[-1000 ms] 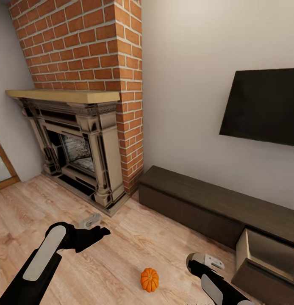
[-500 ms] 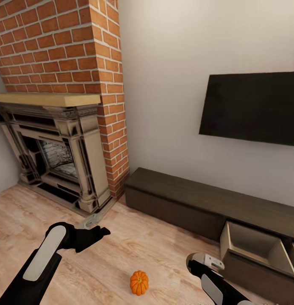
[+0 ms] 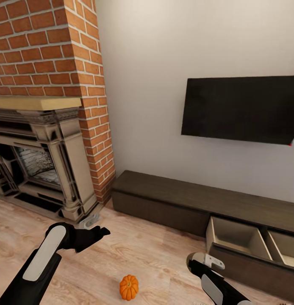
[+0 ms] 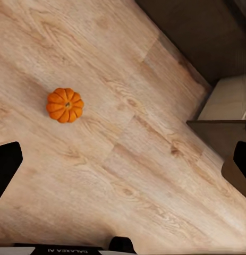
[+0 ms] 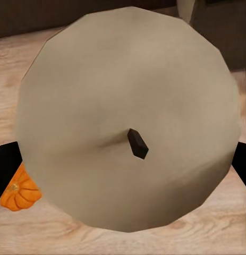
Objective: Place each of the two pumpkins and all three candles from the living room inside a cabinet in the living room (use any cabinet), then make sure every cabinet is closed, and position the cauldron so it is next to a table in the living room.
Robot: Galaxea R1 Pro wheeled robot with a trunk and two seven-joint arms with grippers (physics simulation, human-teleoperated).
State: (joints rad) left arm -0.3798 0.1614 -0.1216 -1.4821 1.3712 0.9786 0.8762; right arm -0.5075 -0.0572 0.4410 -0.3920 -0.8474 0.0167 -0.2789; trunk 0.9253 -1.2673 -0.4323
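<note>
Left gripper (image 3: 92, 232) hangs above the wood floor (image 3: 155, 262) with its two dark fingers spread apart and nothing between them; in the left wrist view the fingertips sit at opposite edges of the frame with bare planks in the gap. Right gripper (image 3: 206, 260) is held low near the cabinet, and in the right wrist view a pale beige candle (image 5: 128, 117) with a short dark wick sits between its dark fingers (image 5: 6, 164), seen from the top end; the fingers flank the candle on both sides, so the gripper is closed on it. One pumpkin (image 3: 128, 287), small, orange and ribbed, rests upright on the floor between the two arms, clear of both grippers and well apart from the cabinet; the left wrist view shows it from above (image 4: 65, 104), and the right wrist view shows part of it (image 5: 19, 194) behind the candle. Long dark-brown cabinet (image 3: 172, 199) stands against the white wall (image 3: 164, 63) beneath a wall-mounted black television (image 3: 240, 108); one drawer (image 3: 238, 237) at its right part is pulled out, exposing two pale beige compartments. A brick chimney (image 3: 49, 46) with a fireplace (image 3: 41, 161) stands at the left. White lettering on the arm housing in the left wrist view reads "GALAXEA AI"
</note>
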